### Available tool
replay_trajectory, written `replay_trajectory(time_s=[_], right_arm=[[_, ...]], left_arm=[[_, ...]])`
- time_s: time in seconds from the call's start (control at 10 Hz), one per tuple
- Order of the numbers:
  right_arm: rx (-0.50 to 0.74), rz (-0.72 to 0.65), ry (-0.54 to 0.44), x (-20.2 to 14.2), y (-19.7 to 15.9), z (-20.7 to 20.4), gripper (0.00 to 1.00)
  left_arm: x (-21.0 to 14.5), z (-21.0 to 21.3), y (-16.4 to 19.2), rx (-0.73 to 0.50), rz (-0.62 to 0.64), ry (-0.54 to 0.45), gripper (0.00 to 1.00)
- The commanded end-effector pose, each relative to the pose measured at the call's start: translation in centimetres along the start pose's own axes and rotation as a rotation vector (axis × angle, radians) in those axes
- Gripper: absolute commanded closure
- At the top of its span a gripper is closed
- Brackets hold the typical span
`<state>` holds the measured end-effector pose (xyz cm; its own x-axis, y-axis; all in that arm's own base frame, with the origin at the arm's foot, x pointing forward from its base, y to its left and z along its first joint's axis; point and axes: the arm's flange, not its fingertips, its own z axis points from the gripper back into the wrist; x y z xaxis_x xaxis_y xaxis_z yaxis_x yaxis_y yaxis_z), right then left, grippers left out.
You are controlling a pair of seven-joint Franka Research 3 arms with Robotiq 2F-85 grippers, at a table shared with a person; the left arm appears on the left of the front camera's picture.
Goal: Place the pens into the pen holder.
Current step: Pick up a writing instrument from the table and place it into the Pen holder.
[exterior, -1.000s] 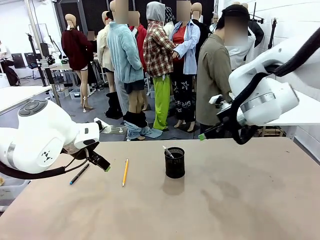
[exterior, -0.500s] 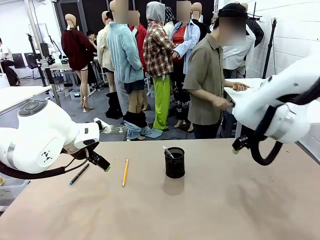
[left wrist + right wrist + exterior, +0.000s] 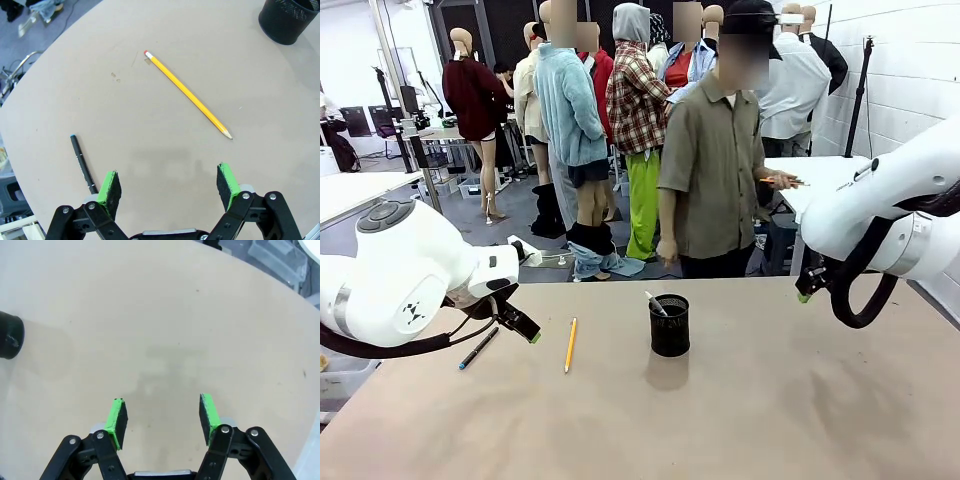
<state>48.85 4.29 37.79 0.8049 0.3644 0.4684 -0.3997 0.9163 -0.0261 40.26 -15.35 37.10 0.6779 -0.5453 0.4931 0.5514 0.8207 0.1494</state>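
I see one table [image 3: 770, 400] with two claws over it, both spread wide and pinching nothing. The left gripper [image 3: 167, 175] hangs low by the table's left edge, and the right gripper [image 3: 162, 407] is over the bare right side, well apart from everything. One holder [image 3: 669, 325] stands mid-table, and I count three pens: a whitish pen [image 3: 654, 303] leaning inside the holder, a pencil [image 3: 187, 100] lying flat to its left, and a black pen [image 3: 82, 165] farther left, near the left gripper.

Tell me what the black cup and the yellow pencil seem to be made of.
The pen holder looks like black wire mesh, probably matte-coated metal: fine holes show below a solid rim. The pencil looks like painted wood: glossy yellow-orange shaft, bare sharpened tip, red eraser end.
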Motion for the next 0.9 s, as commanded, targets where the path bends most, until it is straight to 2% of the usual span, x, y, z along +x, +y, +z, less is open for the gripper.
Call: replay_trajectory(time_s=[0.0, 0.5, 0.8], right_arm=[[0.026, 0.013, -0.006, -0.4, -0.1, -0.6, 0.27], [0.026, 0.013, -0.006, -0.4, -0.1, -0.6, 0.27], [0.026, 0.013, -0.006, -0.4, -0.1, -0.6, 0.27]], left_arm=[[-0.1, 0.1, 0.2, -0.001, 0.007, -0.001, 0.00], [0.0, 0.0, 0.0, 0.000, 0.000, 0.000, 0.00], [6.6, -3.3, 0.3, -0.135, 0.033, 0.138, 0.00]])
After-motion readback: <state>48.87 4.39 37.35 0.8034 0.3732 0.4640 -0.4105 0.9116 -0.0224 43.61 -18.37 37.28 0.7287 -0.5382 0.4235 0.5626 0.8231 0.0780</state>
